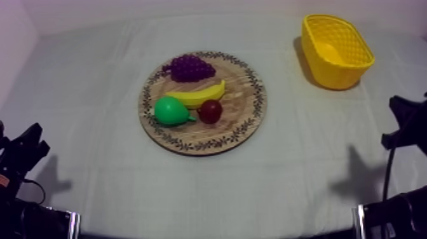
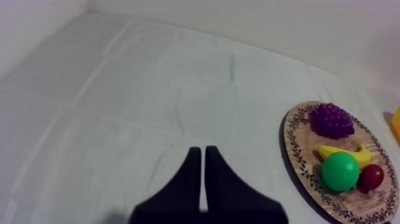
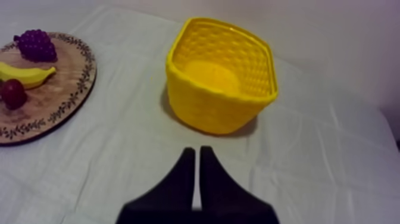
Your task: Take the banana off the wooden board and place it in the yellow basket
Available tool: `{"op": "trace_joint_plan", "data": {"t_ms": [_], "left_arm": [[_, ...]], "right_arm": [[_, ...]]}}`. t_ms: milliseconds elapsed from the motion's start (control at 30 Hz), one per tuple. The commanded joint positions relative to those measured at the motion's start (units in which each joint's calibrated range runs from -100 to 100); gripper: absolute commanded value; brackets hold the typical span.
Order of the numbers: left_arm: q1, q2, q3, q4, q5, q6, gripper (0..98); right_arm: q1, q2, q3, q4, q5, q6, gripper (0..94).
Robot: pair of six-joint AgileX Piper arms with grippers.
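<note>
At either side of the counter (image 1: pixel 89 95), left fingers (image 2: pixel 189 179) and right fingers (image 3: pixel 181 179) lie pressed together, holding nothing. Banana (image 1: pixel 198 95) rests on the wooden board (image 1: pixel 246 95) at mid-counter, between grapes (image 1: pixel 189 67), pear (image 1: pixel 170 110) and small red fruit (image 1: pixel 210 110). Yellow basket (image 1: pixel 330 73) stands well apart, beyond the right fingers.

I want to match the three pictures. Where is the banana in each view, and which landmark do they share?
Top view: the banana lies on the wooden board, between the bunch of grapes and the pear.
Left wrist view: the banana is on the board, partly hidden behind the pear.
Right wrist view: the banana is between the grapes and the small red fruit.
Shared landmark: the bunch of grapes beside it.
</note>
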Motion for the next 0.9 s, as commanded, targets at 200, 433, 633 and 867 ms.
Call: {"op": "trace_joint_plan", "data": {"t_ms": [200, 433, 633, 867], "left_arm": [[0.02, 0.0, 0.01, 0.0, 0.01, 0.0, 0.0], [0.02, 0.0, 0.01, 0.0, 0.01, 0.02, 0.0], [0.02, 0.0, 0.01, 0.0, 0.01, 0.01, 0.0], [0.02, 0.0, 0.01, 0.0, 0.01, 0.0, 0.0]], "right_arm": [[-2.14, 12.53, -16.89, 1.95, 3.01, -1.4, 0.4], [-4.89, 20.87, -28.83, 3.39, 8.29, -2.21, 0.4], [-6.25, 27.2, -37.01, 3.17, 11.64, -1.16, 0.4], [-9.51, 34.68, -45.75, 5.14, 15.7, -2.13, 0.4]]}}
